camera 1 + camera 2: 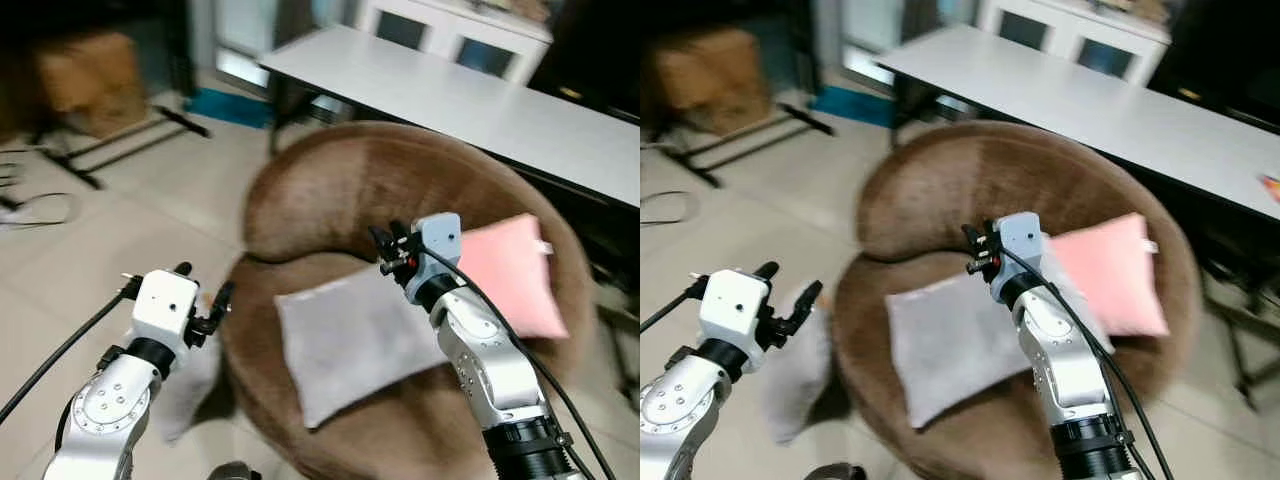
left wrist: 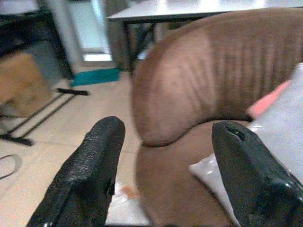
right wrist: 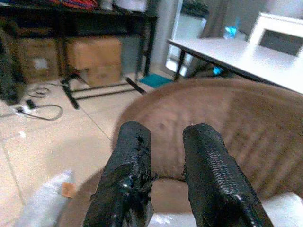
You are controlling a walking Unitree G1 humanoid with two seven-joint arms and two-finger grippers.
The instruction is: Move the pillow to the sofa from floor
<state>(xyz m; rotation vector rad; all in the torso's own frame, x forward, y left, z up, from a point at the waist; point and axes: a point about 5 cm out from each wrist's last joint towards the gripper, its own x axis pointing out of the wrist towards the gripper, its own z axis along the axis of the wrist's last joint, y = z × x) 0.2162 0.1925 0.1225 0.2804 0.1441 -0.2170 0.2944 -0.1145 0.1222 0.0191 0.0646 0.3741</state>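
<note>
A round brown sofa (image 1: pixel 330 190) fills the middle of the head views. On its seat lie a grey pillow (image 1: pixel 350 340) and, to the right, a pink pillow (image 1: pixel 510 270) leaning on the backrest. Another grey pillow (image 1: pixel 185 395) lies on the tiled floor against the sofa's left side, blurred and partly hidden by my left arm. My left gripper (image 1: pixel 205 285) hovers open and empty above that floor pillow, pointing at the sofa's edge. My right gripper (image 1: pixel 382 252) hangs over the seat above the grey pillow, its fingers (image 3: pixel 208 156) a narrow gap apart with nothing between them.
A long white table (image 1: pixel 480 100) stands close behind the sofa. Far left are a cardboard box (image 1: pixel 90 75) and a black rack's legs (image 1: pixel 110 145), with a cable (image 1: pixel 40 210) on the floor. Open tiled floor lies left of the sofa.
</note>
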